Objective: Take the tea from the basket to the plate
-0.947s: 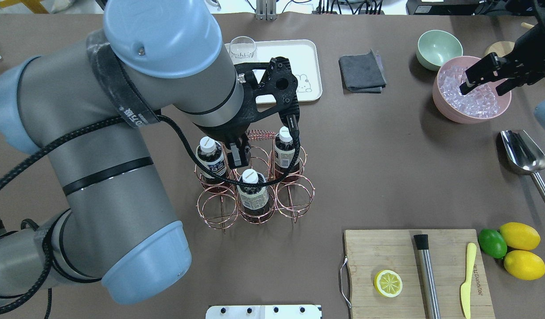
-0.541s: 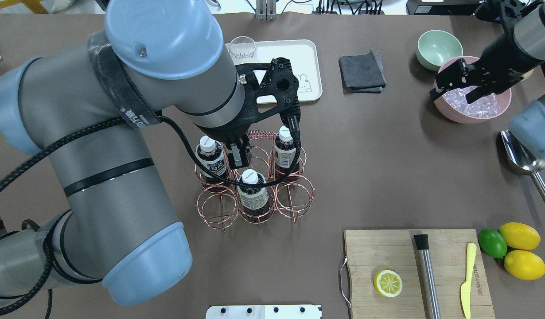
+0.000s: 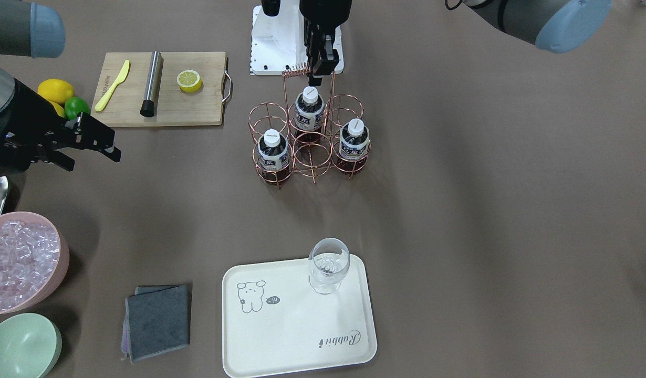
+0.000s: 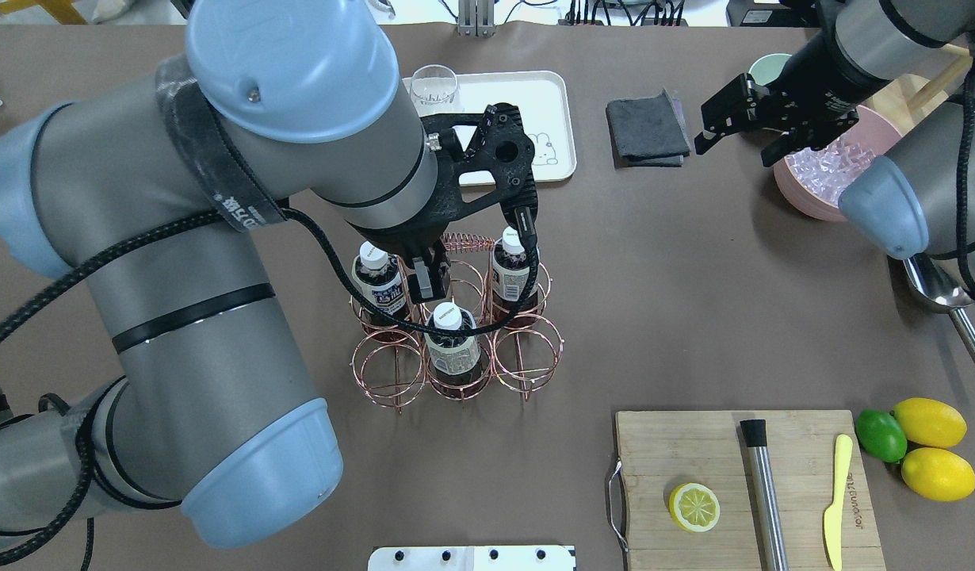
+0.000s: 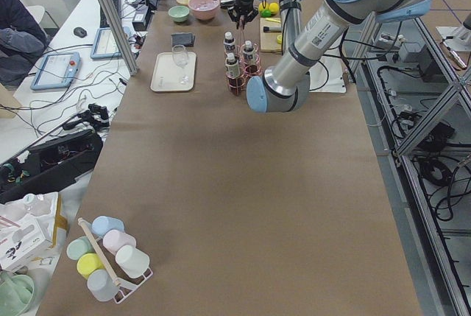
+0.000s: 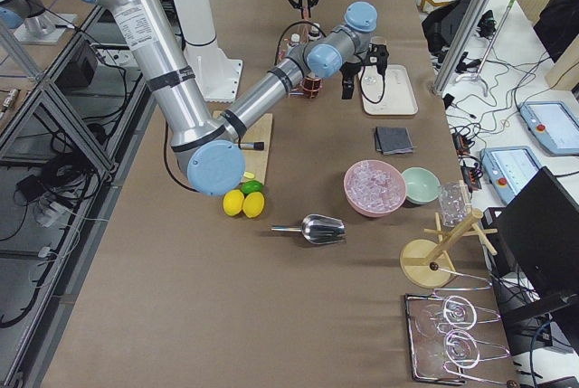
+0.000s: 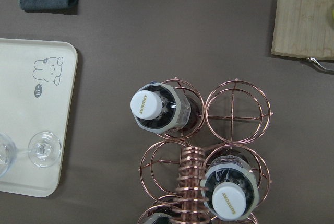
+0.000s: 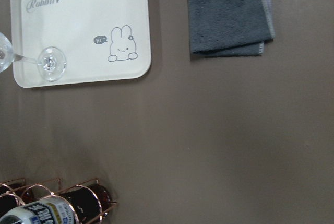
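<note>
Three tea bottles [image 4: 376, 277] [image 4: 453, 341] [image 4: 511, 266] stand in the copper wire basket [image 4: 527, 357]; they also show in the front view [image 3: 274, 152] [image 3: 308, 110] [image 3: 353, 142]. My left gripper [image 4: 426, 285] is directly over the basket and looks shut on the end of its coiled handle [image 3: 297, 71]. The cream plate [image 4: 535, 103] lies beyond the basket and carries a wine glass [image 4: 433, 83]. My right gripper [image 4: 737, 151] is open and empty, in the air between the grey cloth and the pink bowl, far from the basket.
A folded grey cloth [image 4: 648, 127] lies right of the plate. A pink bowl of ice [image 4: 820, 182], a green bowl [image 3: 21, 346] and a metal scoop [image 4: 955, 301] are far right. A cutting board [image 4: 741, 484] with a lemon half, a muddler and a knife is front right.
My right arm has swung left, from over the ice bowl to near the grey cloth, gripper still open. The left arm and the basket have not moved.
</note>
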